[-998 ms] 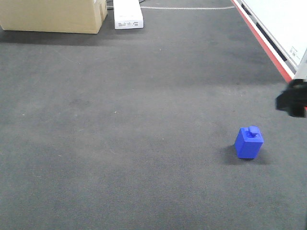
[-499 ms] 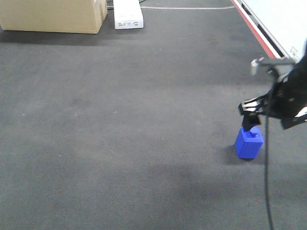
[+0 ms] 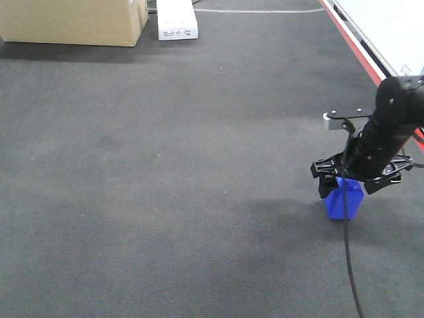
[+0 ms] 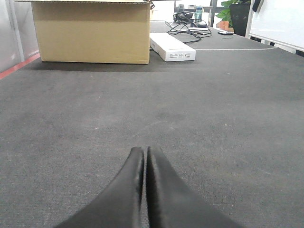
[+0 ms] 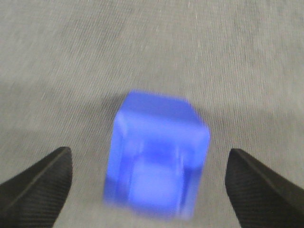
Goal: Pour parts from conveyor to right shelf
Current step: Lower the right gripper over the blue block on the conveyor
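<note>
The right gripper (image 3: 350,184) hung spread wide over the blue block (image 5: 156,166), one finger on either side, apart from it. A black cable (image 3: 347,252) crossed the block's front. The block stood upright on the grey conveyor (image 3: 165,165) near its red stripe (image 3: 361,59), its top hidden. The left gripper (image 4: 145,159) was pressed closed and empty. A cardboard box (image 3: 73,20) and a white box (image 3: 177,20) sat side by side.

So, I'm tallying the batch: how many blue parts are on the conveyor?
1. The blue part sits on the conveyor, toward its right edge, between the fingers of the open right gripper. No other shows in any view.
</note>
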Tool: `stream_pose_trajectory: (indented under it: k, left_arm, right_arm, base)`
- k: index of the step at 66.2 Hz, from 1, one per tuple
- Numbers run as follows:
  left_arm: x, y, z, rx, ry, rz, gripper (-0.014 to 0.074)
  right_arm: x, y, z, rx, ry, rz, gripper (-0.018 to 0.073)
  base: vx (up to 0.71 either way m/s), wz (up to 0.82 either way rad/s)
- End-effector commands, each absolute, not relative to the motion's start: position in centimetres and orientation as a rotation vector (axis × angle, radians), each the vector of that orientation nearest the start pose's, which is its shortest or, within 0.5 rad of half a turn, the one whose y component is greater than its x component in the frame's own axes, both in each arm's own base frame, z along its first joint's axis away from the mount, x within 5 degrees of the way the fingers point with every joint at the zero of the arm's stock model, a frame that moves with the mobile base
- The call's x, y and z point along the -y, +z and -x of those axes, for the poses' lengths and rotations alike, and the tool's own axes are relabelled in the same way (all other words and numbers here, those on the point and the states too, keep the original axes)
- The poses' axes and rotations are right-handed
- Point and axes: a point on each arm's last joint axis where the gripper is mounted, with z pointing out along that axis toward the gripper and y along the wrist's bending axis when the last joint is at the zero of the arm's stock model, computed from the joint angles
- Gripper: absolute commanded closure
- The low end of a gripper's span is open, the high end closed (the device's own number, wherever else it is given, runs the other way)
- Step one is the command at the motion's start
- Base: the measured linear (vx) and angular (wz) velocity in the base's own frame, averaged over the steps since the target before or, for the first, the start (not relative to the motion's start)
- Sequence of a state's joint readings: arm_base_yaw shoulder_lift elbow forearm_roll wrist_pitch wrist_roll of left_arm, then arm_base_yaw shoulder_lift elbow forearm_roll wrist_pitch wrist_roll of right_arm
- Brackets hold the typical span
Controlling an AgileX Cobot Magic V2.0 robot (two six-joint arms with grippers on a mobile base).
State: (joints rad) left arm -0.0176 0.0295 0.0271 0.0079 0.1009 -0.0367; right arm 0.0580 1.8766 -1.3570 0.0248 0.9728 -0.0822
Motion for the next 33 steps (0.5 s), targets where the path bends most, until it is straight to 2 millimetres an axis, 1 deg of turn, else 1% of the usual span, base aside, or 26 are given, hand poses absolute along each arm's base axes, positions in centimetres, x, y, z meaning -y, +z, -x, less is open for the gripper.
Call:
stream_pose_trajectory:
  k: [1, 11, 20, 26, 33]
  left_arm:
    - [0.2, 20.6, -6.1, -1.560, -0.055, 0.016, 0.0602]
    - [0.2, 20.6, -6.1, -1.560, -0.055, 0.016, 0.0602]
    - [0.2, 20.6, -6.1, -1.560, -0.055, 0.016, 0.0602]
    - [0.2, 20.6, -6.1, -1.560, -0.055, 0.016, 0.0602]
    - [0.2, 20.6, -6.1, -1.560, -0.055, 0.016, 0.0602]
  right_arm:
    - [-2.2, 22.4, -38.0, -2.868, 0.010, 0.203, -0.0050]
    - [-2.3, 21.6, -38.3, -2.878, 0.010, 0.204, -0.0035]
    - [-2.3, 21.4, -38.5, -2.871, 0.011, 0.191, 0.0027]
    - [-2.3, 21.3, -38.6, -2.866, 0.016, 0.153, 0.0115]
    - [-2.3, 21.3, -38.7, -2.864, 0.021, 0.120, 0.0291]
  base:
    - [0.00, 0.00]
    - [0.00, 0.00]
    - [0.00, 0.00]
    - [0.00, 0.00]
    - [0.00, 0.00]
